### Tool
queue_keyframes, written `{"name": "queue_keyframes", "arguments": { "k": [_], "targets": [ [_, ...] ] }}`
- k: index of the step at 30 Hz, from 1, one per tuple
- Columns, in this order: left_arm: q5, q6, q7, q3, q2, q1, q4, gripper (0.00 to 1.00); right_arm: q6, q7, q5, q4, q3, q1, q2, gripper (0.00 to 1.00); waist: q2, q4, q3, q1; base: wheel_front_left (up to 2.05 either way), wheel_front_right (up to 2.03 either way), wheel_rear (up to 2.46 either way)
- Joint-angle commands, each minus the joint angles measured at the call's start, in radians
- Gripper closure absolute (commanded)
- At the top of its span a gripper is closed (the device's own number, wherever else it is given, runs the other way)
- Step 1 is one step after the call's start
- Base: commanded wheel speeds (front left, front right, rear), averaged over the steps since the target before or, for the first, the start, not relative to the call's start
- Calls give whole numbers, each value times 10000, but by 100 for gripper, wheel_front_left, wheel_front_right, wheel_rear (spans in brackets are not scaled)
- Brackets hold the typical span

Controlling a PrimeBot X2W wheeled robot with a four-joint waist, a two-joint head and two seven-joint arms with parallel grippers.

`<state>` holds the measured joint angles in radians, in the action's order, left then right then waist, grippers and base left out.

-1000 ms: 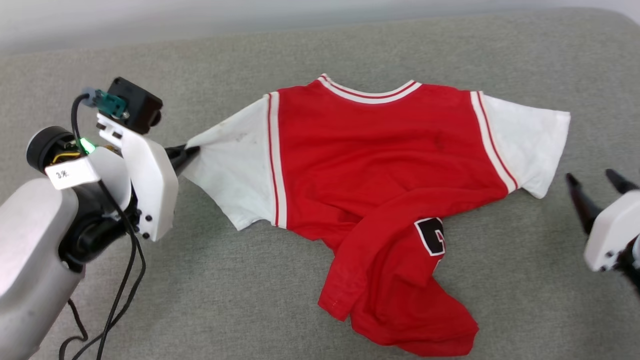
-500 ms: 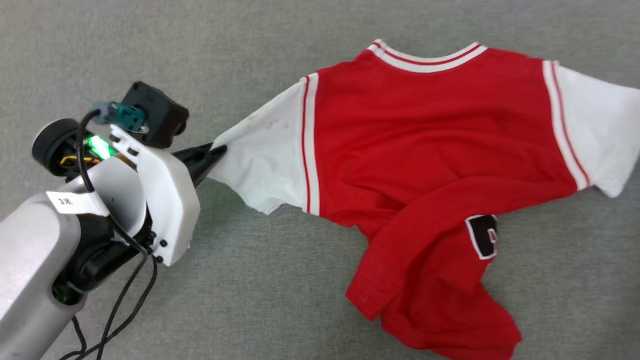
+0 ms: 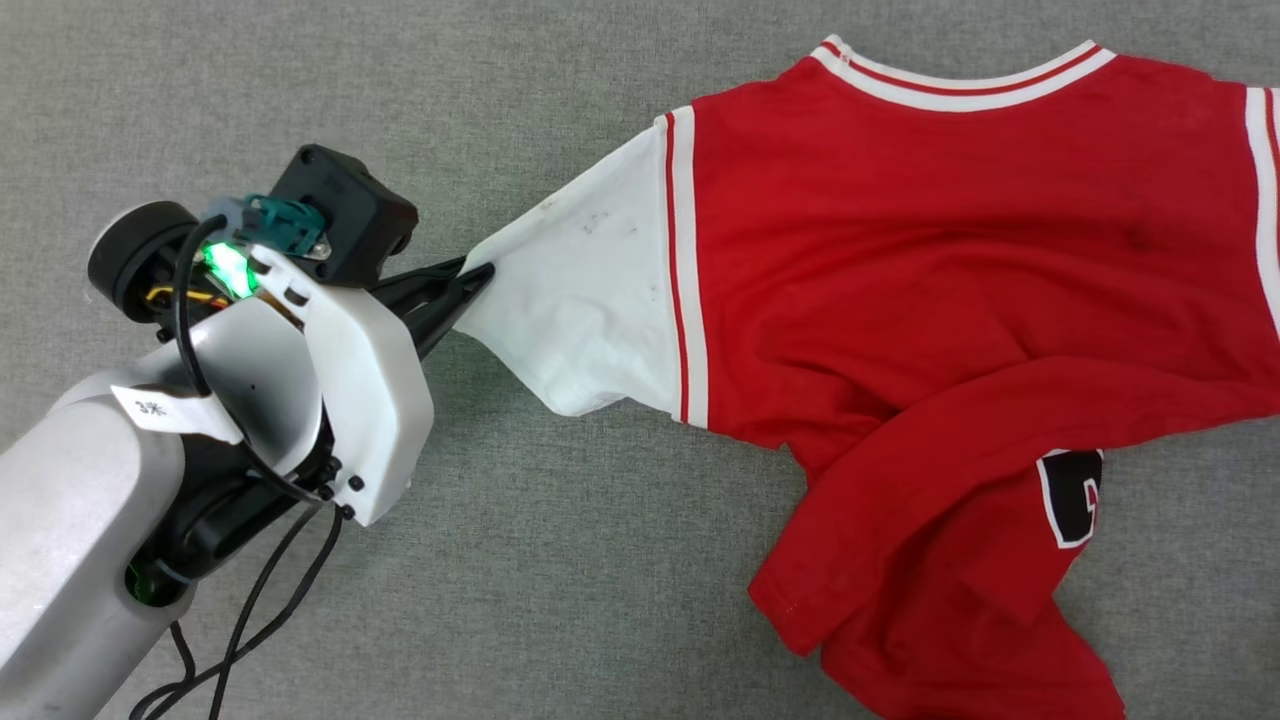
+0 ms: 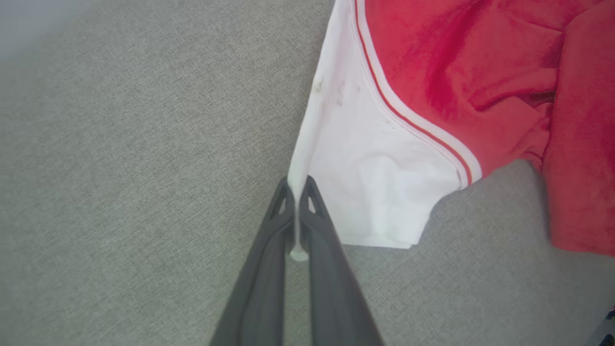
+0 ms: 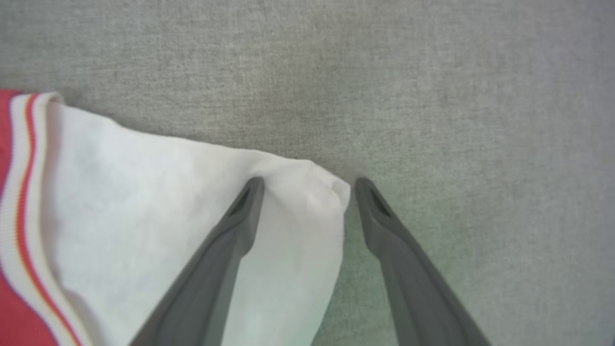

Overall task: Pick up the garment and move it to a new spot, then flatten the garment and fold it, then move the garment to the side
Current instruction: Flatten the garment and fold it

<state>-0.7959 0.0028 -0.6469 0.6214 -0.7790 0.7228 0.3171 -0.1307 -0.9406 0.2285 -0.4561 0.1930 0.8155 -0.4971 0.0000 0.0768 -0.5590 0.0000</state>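
Observation:
The garment (image 3: 930, 260), a red jersey with white sleeves and striped trim, lies spread on the grey cloth surface, its lower part bunched and folded over at the lower right. My left gripper (image 3: 478, 280) is shut on the tip of one white sleeve (image 4: 365, 182), which is pulled taut toward it. In the left wrist view the left gripper (image 4: 297, 182) pinches the sleeve's edge between its fingertips. My right gripper (image 5: 307, 185) is open above the corner of the other white sleeve (image 5: 168, 216), which lies between its two fingers.
A grey fabric surface (image 3: 560, 600) runs under everything, with free room to the left of and below the garment. My left arm's black cables (image 3: 250, 620) hang at the lower left.
The head view has shifted down and left, so the garment sits further right and the right gripper has left it. The left gripper keeps its hold on the sleeve.

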Motion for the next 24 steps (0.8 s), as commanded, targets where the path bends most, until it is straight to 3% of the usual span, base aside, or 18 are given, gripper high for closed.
{"name": "queue_keyframes", "arguments": {
  "k": [1,5,6,8,16,24],
  "targets": [
    [43,-31,50,43,40,85,10,100,1,40,109,-192,-220,-38,184,0,0,29,-57,0,0,0,0],
    [80,-37,76,57,118,172,-38,100,-2,-26,269,-484,-652,-135,253,0,0,61,-123,0,0,0,0],
    [90,-40,94,64,131,188,-62,100,-13,-79,315,-552,-760,-174,261,46,0,61,-128,0,0,0,0],
    [71,-54,102,71,149,201,-110,100,-13,-109,416,-650,-966,-283,240,100,0,59,-126,0,0,0,0],
    [9,99,367,10,273,0,-544,100,2,924,741,-793,-1230,-335,-93,100,0,-16,256,0,0,0,0],
    [182,205,1049,-182,303,-208,-1127,100,4,2609,1328,-966,-1184,-157,-47,100,0,-265,1397,0,0,0,0]
  ]
}}
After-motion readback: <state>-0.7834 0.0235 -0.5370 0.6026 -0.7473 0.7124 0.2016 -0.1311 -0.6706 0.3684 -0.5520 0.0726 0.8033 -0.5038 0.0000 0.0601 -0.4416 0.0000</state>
